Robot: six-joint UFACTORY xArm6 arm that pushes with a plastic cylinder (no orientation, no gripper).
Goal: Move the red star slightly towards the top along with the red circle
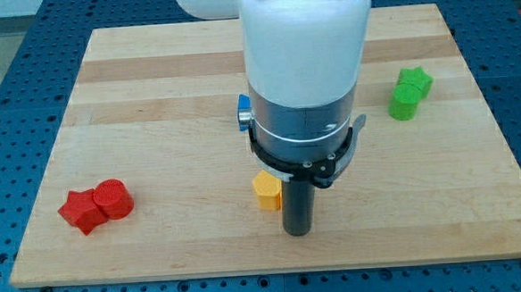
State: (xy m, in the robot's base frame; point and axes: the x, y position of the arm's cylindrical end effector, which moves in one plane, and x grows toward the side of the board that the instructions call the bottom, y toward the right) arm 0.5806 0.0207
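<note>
While my tip sits mid-board, red star, red circle touching, far view's left.

Pale wooden table with lengthwise plank stripes fills the frame. Down at the view's lower left, a red star block sits touching a red round block. Near centre, a yellow block lies just beside my tip. A blue block peeks out behind the arm. At the view's upper right, a green star block touches a green round block.
</note>
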